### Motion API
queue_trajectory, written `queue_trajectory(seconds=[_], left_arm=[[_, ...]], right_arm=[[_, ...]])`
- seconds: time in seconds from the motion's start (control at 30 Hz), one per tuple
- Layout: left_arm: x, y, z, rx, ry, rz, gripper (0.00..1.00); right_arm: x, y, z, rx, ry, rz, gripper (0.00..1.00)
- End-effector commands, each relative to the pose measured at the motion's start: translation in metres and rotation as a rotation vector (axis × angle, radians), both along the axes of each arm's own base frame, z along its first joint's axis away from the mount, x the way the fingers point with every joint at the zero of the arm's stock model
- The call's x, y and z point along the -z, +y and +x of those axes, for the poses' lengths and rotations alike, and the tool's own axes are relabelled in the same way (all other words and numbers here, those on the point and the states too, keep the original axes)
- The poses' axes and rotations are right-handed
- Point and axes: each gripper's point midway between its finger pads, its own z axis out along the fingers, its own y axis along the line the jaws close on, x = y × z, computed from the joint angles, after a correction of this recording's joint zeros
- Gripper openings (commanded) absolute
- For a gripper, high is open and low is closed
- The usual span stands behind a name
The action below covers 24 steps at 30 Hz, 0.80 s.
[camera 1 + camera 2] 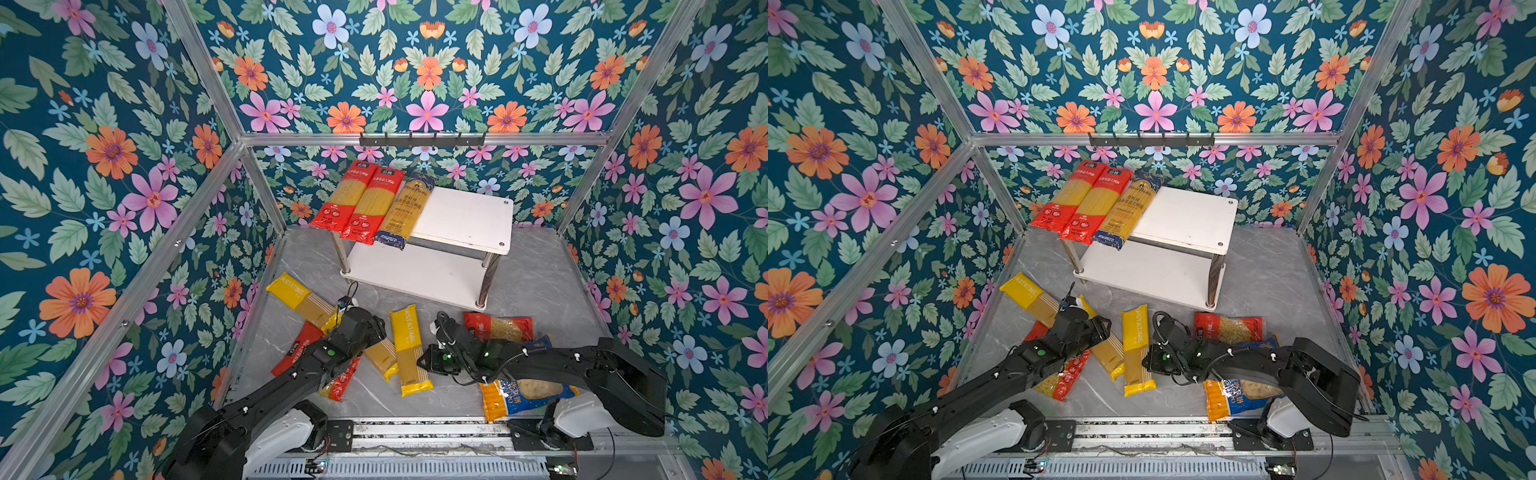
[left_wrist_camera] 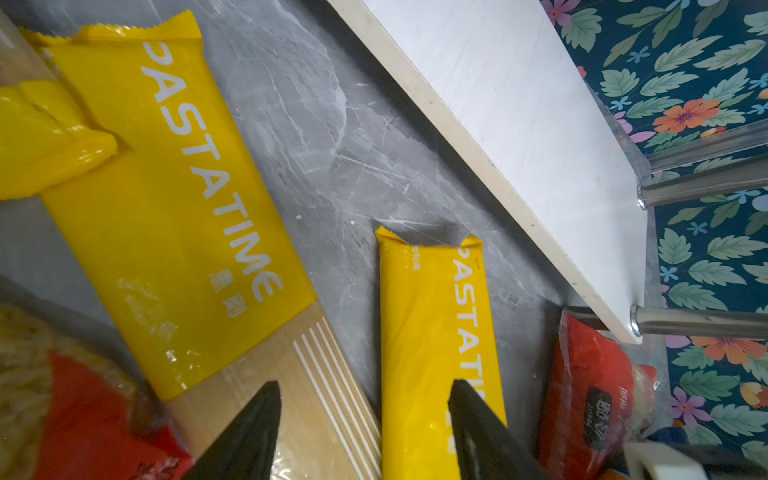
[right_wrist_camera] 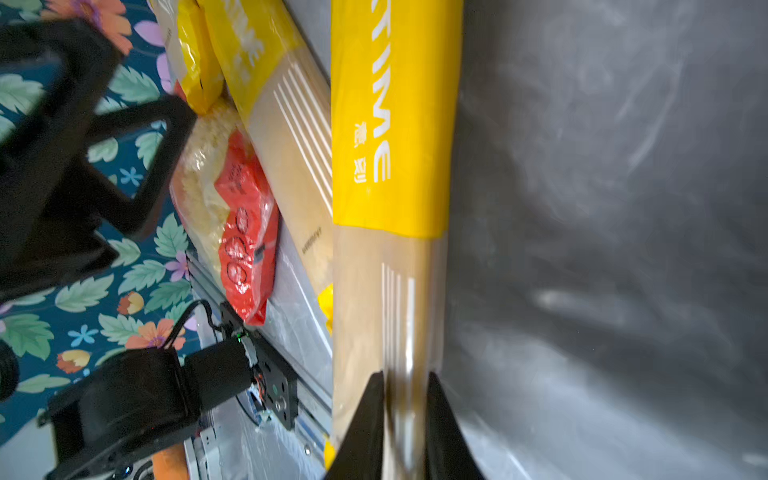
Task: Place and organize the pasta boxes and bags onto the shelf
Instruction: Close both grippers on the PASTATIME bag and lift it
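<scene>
Grey marbled surface (image 1: 540, 291) under floral walls (image 1: 104, 166) — our right end effector (image 3: 405, 376) grasps a yellow plastic PASTATIME spaghetti pack (image 3: 395, 124). We see our left end effector (image 2: 365, 382) spread wide open.

The left arm (image 1: 291, 376) and right arm (image 1: 582, 357) are matte black with angular shells, each on a rounded white base (image 1: 282, 432). Green lights (image 1: 331, 353) dot the wrists, white ties (image 1: 525, 352) pin black cables (image 1: 503, 361), and the left claw (image 2: 363, 388) and right claw (image 3: 404, 378) have tapered black fingers (image 2: 249, 432).
</scene>
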Motion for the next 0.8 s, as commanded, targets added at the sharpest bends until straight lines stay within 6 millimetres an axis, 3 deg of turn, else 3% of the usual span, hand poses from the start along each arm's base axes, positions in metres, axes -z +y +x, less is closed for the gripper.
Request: queue_trajectory(seconds=[0.0, 0.13, 0.37, 0.67, 0.7, 0.77], left_arm=[[-0.003, -0.011, 0.003, 0.031, -0.017, -0.022, 0.67], [-0.001, -0.025, -0.001, 0.080, -0.013, -0.018, 0.65], [0.006, -0.048, -0.016, 0.167, -0.002, 0.027, 0.63], [0.015, -0.065, -0.026, 0.221, 0.016, 0.034, 0.60], [0.014, -0.066, -0.026, 0.223, 0.016, 0.033, 0.60], [0.013, -0.068, -0.027, 0.227, 0.014, 0.031, 0.59]], right_arm=[[-0.002, -0.005, -0.012, 0.000, 0.060, -0.002, 0.32], [-0.001, -0.023, 0.014, 0.061, 0.007, -0.045, 0.44], [0.009, -0.037, 0.060, 0.142, -0.067, -0.106, 0.59], [0.017, -0.014, 0.095, 0.126, -0.142, -0.153, 0.61], [0.030, -0.013, 0.095, 0.118, -0.122, -0.173, 0.60], [0.033, -0.007, 0.097, 0.109, -0.120, -0.162, 0.58]])
